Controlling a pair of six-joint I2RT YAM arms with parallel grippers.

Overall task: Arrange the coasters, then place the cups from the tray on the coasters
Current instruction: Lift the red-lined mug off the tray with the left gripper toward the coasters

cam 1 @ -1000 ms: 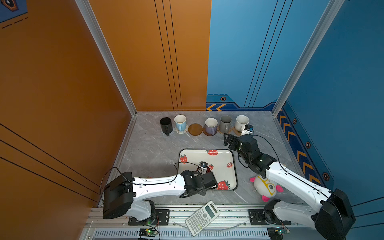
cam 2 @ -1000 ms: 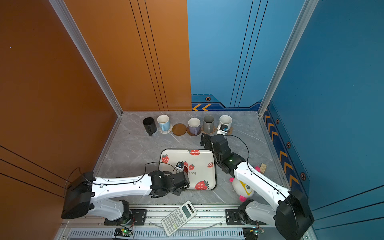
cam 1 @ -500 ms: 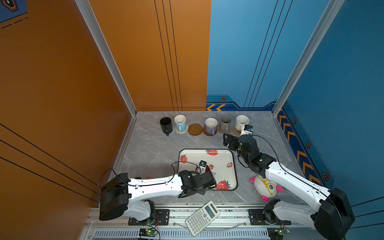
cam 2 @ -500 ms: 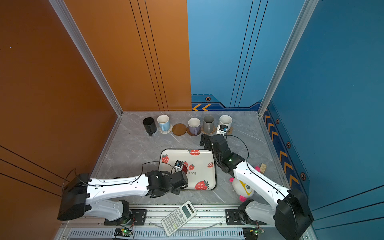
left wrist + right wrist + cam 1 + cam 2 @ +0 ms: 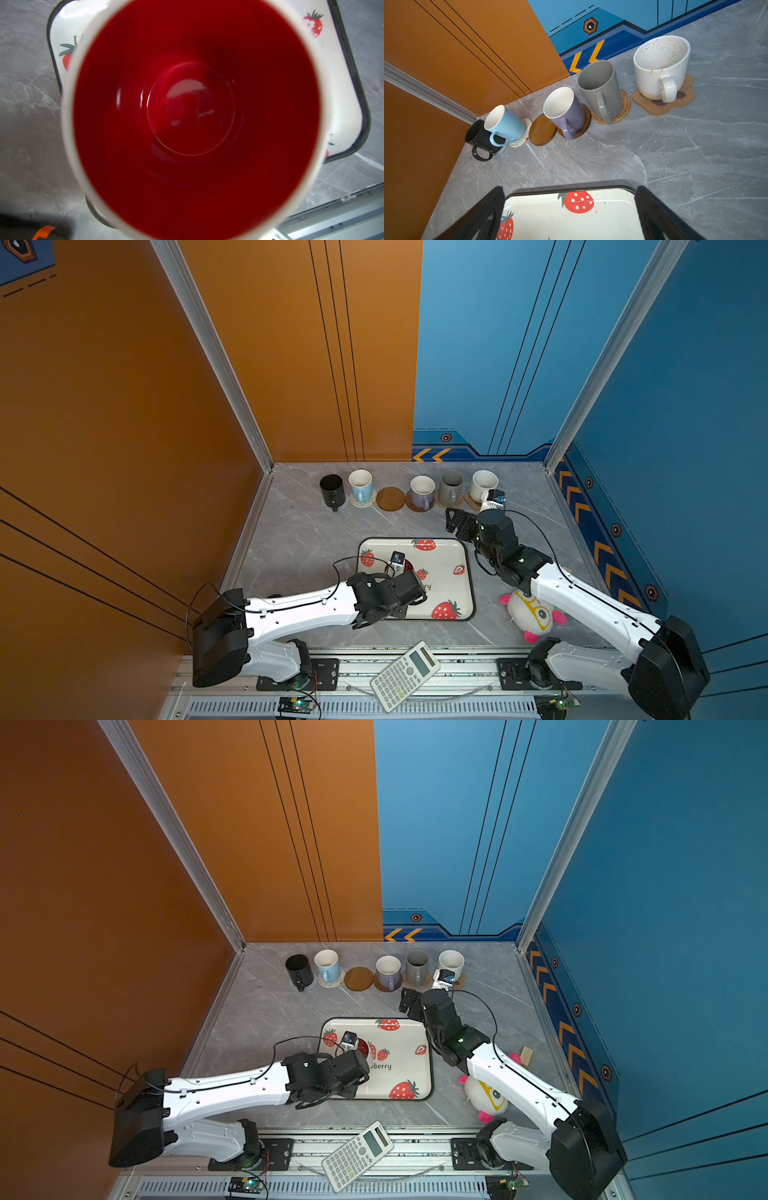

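A white cup with red inside (image 5: 191,108) fills the left wrist view, with the strawberry tray (image 5: 340,87) below it. In both top views my left gripper (image 5: 405,578) sits over this cup (image 5: 409,566) above the tray (image 5: 457,556), shut on it; the fingers are hidden. At the back stand the black cup (image 5: 331,488), light blue cup (image 5: 360,484), lavender cup (image 5: 422,490), grey cup (image 5: 451,486) and speckled cup (image 5: 482,485), each on a coaster. A brown disc coaster (image 5: 390,499) lies bare. My right gripper (image 5: 571,216) hangs open over the tray's back right corner.
A calculator (image 5: 405,676) lies on the front rail. A plush toy (image 5: 534,616) sits right of the tray under my right arm. A small wooden block (image 5: 526,1056) lies near the right wall. Orange and blue walls close in the table at the left, back and right.
My left arm's rear part has swung a little leftward and the gripper with the cup has shifted slightly. The right arm has not moved.
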